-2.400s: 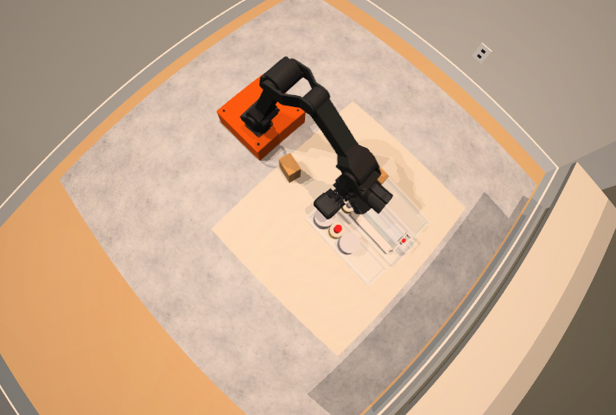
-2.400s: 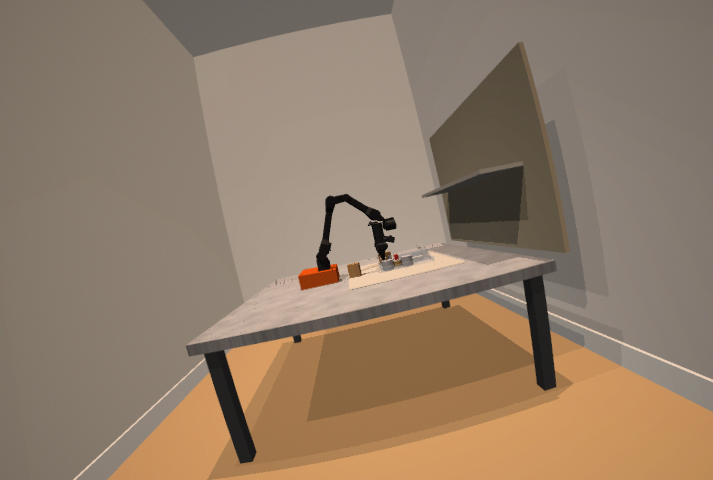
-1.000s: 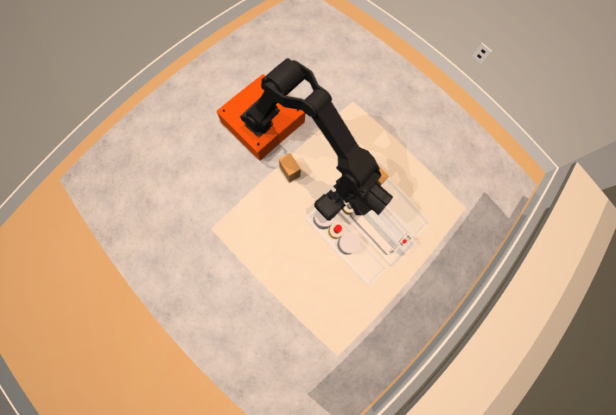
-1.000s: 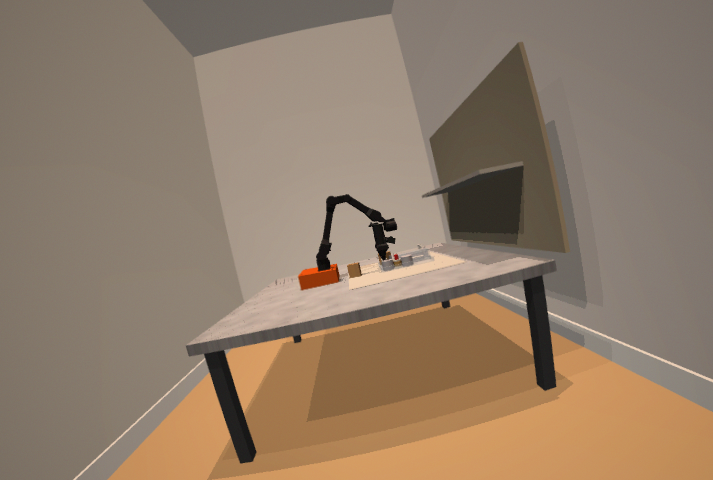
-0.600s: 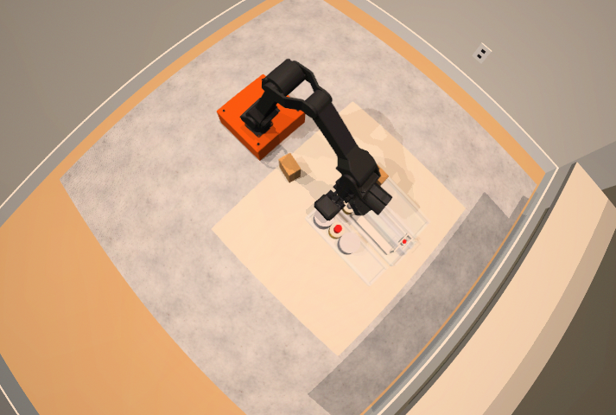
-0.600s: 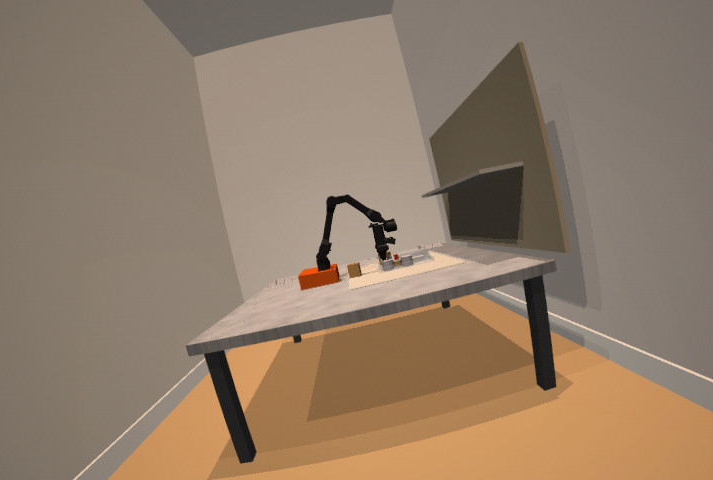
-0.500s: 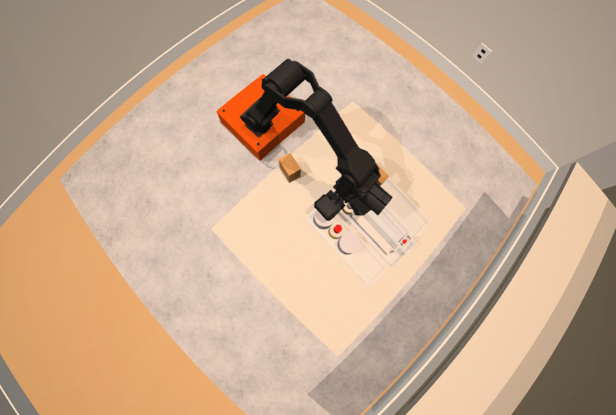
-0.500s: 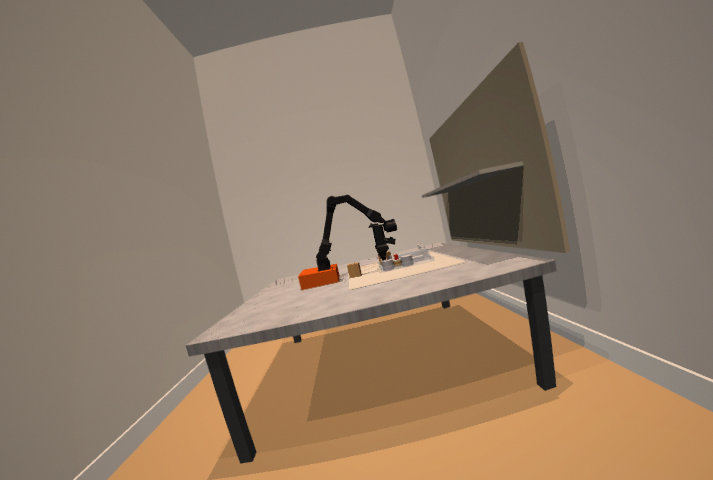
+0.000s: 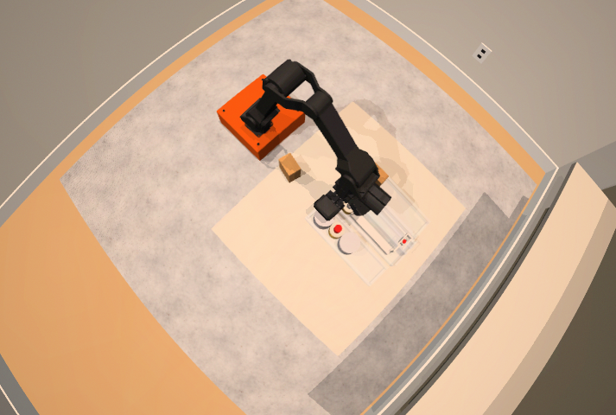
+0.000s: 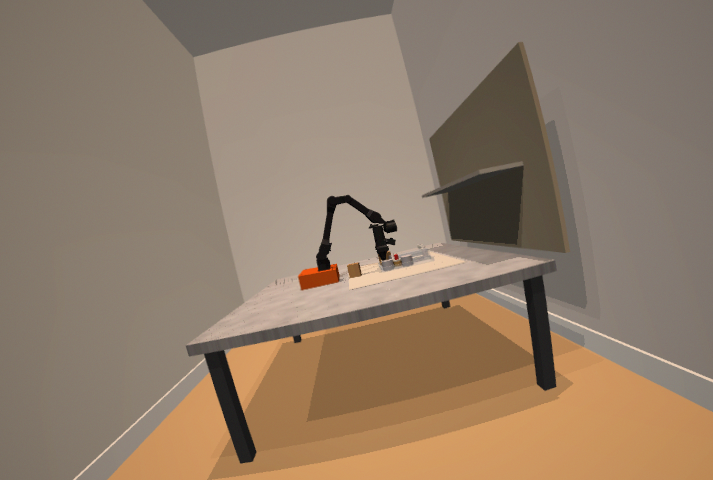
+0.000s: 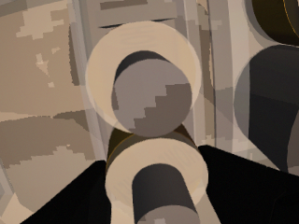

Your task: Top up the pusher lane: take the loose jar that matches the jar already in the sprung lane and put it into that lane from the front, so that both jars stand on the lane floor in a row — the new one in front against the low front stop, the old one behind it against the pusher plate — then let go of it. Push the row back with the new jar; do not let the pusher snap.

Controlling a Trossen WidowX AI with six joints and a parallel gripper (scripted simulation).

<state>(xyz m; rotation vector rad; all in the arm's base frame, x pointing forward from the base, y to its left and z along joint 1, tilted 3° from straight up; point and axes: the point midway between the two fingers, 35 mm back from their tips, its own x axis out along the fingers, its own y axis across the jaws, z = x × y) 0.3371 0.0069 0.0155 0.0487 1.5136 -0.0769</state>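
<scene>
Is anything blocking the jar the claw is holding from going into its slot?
Only the matching jar, right ahead of the held jar in the gripper; it must be pushed back. Nothing else shows.

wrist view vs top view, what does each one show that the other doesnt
Only the wrist view shows the held jar close up between the dark fingers, with a second cream jar with a grey cap right in front of it inside clear lane walls.

Only the top view shows the whole layout: the orange base, the arm, a brown block, a red-topped jar and the far end of the clear lanes. There the gripper hides most of its jar.

Both show the cream mat and the clear lane fixture.
</scene>
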